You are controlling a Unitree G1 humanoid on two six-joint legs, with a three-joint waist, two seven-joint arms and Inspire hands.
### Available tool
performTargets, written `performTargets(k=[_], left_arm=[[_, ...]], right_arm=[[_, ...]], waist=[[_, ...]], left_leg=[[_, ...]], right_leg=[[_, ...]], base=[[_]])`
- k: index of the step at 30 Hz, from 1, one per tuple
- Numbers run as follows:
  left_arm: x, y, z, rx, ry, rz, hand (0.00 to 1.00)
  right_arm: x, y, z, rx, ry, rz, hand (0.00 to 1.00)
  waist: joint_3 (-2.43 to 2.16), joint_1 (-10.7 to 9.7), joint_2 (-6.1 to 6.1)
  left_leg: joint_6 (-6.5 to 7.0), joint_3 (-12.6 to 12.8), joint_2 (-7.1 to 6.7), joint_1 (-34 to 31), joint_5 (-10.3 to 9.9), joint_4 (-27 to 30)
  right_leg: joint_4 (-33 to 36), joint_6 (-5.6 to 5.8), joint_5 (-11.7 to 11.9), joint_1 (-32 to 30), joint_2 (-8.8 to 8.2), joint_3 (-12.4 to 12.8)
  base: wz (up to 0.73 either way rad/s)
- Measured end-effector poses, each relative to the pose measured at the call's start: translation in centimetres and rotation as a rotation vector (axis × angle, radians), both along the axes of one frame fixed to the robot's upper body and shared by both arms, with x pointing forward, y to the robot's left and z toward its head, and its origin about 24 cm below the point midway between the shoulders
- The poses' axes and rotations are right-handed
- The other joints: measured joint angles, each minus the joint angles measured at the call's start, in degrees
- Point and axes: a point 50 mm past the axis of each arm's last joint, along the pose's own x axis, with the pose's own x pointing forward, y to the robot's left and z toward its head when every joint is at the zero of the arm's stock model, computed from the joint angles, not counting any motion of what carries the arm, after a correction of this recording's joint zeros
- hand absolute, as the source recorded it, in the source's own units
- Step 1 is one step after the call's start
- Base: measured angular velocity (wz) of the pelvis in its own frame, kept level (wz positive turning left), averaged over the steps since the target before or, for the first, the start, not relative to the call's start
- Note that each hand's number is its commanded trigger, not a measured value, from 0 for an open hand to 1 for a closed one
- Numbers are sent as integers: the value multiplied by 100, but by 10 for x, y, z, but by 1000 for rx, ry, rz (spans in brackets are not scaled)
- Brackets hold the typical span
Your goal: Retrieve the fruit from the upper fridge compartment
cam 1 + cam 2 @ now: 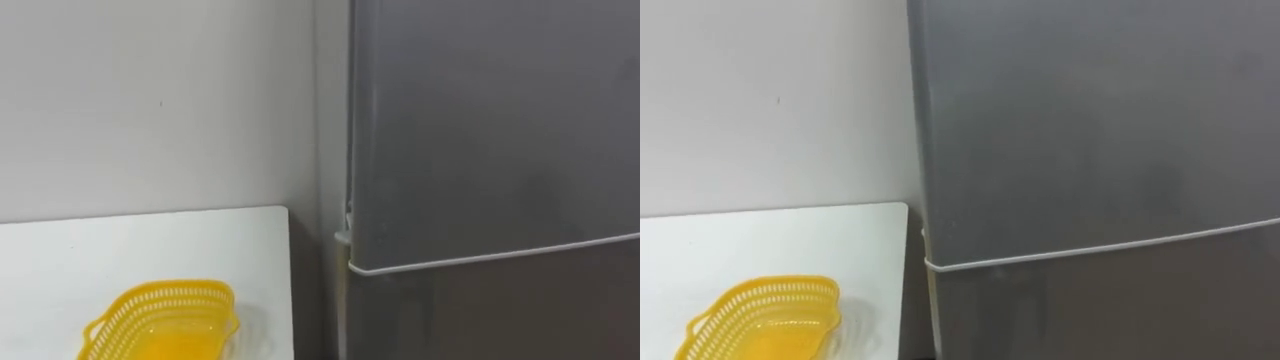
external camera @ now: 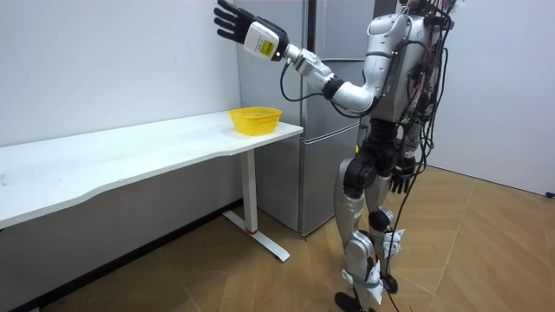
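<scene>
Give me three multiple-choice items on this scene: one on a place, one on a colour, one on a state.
1. Where is the basket?
A. On the floor
B. On the white table, near its end by the fridge
C. On top of the fridge

2. What colour is the basket?
A. Yellow
B. Blue
C. Black

3. How does the fridge's upper door stand?
A. Wide open
B. Taken off
C. Shut

Answers:
1 B: the basket sits on the white table, close to the end next to the fridge.
2 A: its slotted walls are plainly yellow.
3 C: the upper door lies flush with the fridge's front, while the robot's left hand is raised with fingers spread above the table, left of the fridge.
</scene>
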Motion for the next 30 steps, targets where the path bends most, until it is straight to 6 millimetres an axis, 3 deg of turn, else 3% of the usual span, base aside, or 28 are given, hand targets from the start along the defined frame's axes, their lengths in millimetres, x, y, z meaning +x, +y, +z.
performTargets(k=[5, 6, 9, 13, 22, 30], left_arm=[[19, -39, 20, 54, -99, -351, 0], [22, -44, 21, 65, -102, -392, 0], [34, -71, 22, 138, -91, -584, 0], [40, -101, 14, 266, -24, -789, 0], [45, -117, 20, 431, 1, -955, 0], [45, -135, 14, 581, 59, -1075, 0]], right_arm=[[7, 1, -1, 22, 37, 58, 0], [9, 1, -1, 25, 39, 60, 0], [19, 1, -1, 23, 26, 70, 0], [31, -3, 0, 13, 5, 77, 0], [36, -13, 2, -9, 30, 75, 0], [40, -22, 5, -26, 47, 75, 0]], waist=[[10, -244, 0], [5, -268, -15], [50, -422, 22], [37, -595, 59], [19, -751, 166], [42, -897, 202]], left_leg=[[0, 13, -4, 1, 1, -7], [0, 15, -4, 3, 1, -5], [0, 18, -4, -4, 1, -6], [0, 98, 12, 6, 1, -6], [0, 119, 13, 8, 0, -6], [0, 94, 12, 0, 1, -7]], right_leg=[[5, 7, 8, 13, -2, 3], [4, 7, 8, 10, -3, -1], [1, 8, 13, 0, -2, 0], [4, -2, 19, 6, 16, 73], [-7, -4, 21, -23, 27, 197], [-10, -4, 22, -13, 25, 178]], base=[[0], [-4], [-1], [-11], [-6], [2]])
